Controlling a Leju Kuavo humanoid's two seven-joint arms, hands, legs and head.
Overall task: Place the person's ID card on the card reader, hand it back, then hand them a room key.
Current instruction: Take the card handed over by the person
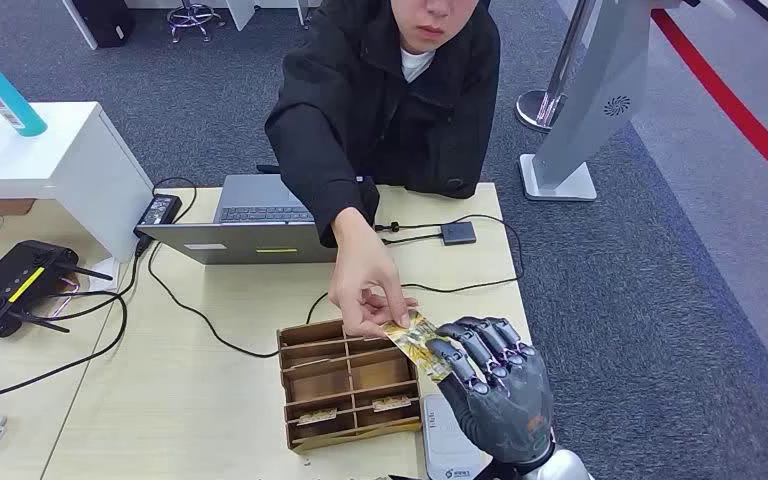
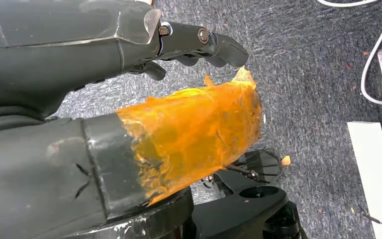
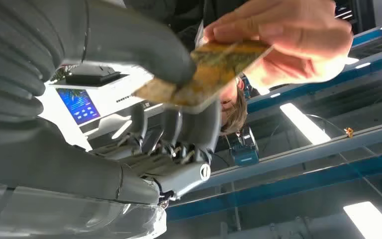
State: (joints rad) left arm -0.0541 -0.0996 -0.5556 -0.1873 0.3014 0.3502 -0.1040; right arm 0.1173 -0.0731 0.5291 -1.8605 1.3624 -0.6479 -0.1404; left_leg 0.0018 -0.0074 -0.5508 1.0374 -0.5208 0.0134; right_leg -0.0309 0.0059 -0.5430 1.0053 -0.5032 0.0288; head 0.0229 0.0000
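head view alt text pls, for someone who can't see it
Over a wooden desk, the right robot hand and a seated person's hand both hold a yellow card above a compartmented cardboard tray; a laptop sits behind.

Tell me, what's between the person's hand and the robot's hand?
A yellow patterned card. In the head view the person's hand pinches one end and the robot's right hand holds the other, above the wooden organizer.

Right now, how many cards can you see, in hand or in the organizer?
3. One patterned card held between the right hand and the person's hand; two more lie in the front slots of the wooden organizer, at and. Others may be hidden.
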